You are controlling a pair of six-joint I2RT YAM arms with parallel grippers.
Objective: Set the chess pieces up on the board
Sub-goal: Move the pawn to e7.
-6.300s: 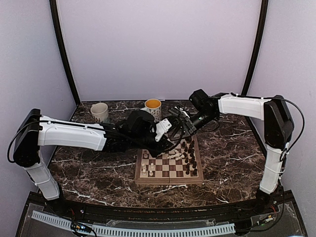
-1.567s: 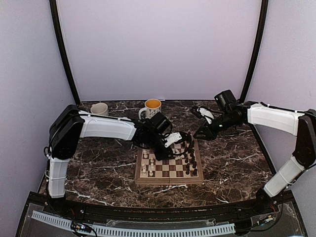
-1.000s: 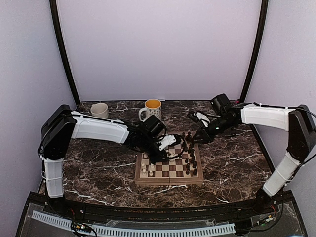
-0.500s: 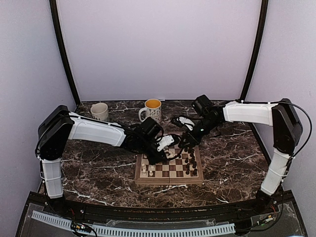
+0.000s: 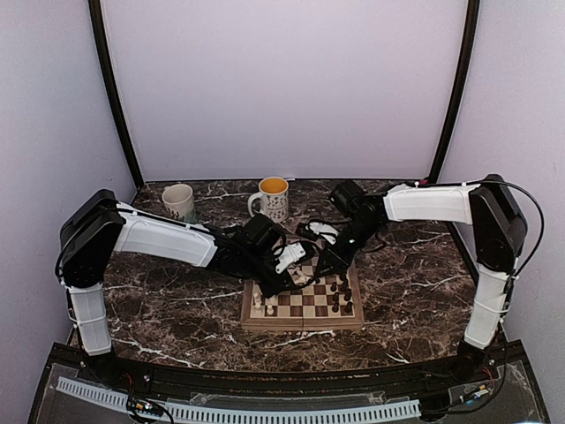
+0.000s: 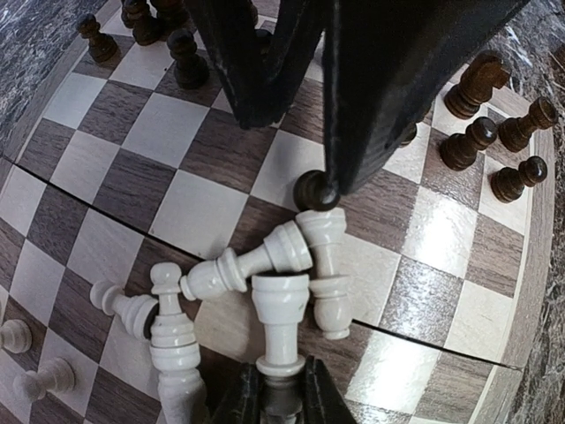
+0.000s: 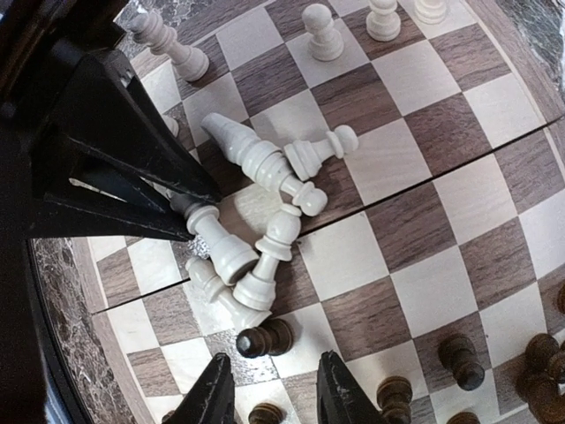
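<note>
Top external: one board (image 5: pixel 305 310), one white mug (image 5: pixel 179 201), one yellow-lined mug (image 5: pixel 274 197).

L arm (image 5: pixel 168 240) & R arm (image 5: pixel 424 201) stretched inward, wrists tipped down; L gripper (image 6: pixel 281 402) pinched narrow, R gripper (image 7: pixel 275 389) fingers apart.

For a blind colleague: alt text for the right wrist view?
Toppled cream chess pieces lie heaped on a checked wooden board; the open right gripper hovers by a standing dark brown piece, the left gripper pinching one cream piece.
</note>
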